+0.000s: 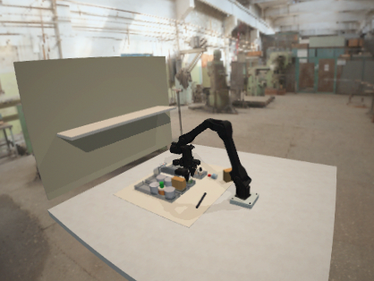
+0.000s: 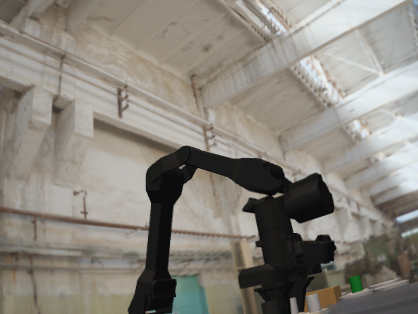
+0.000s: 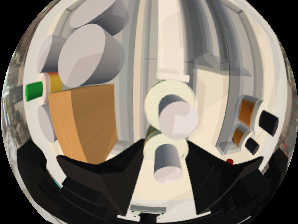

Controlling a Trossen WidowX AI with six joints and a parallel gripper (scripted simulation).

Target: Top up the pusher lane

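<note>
In the top view, a tall green-grey wall (image 1: 89,116) stands on the left with a long shelf (image 1: 116,122) sticking out of it. Below it is the big pale bench (image 1: 268,233), and on the bench lies a light yellow mat (image 1: 179,212). At the left end of the mat sits a grey tray (image 1: 144,187) with grey round tubs (image 1: 170,192), a small green cap (image 1: 161,183) and a brown box (image 1: 179,183) packed close together. Just right of the box, the black end effector (image 1: 190,175) points down over the tray. It is pinching a small white jar (image 3: 165,160), which shows best in the wrist view, low in the middle between the two dark fingers. Straight ahead of that jar, farther up in the wrist view, stands another white jar (image 3: 174,111) that looks the same, inside a long pale lane (image 3: 174,50) with grey side rails. The two jars are near each other, but I cannot tell if they touch. Back in the top view, a thin black stick (image 1: 200,200) lies on the mat, right of the tray. Farther right, the black arm (image 1: 224,134) bends up and over and stands on a light base plate (image 1: 255,202) beside a second brown box (image 1: 227,174).
</note>
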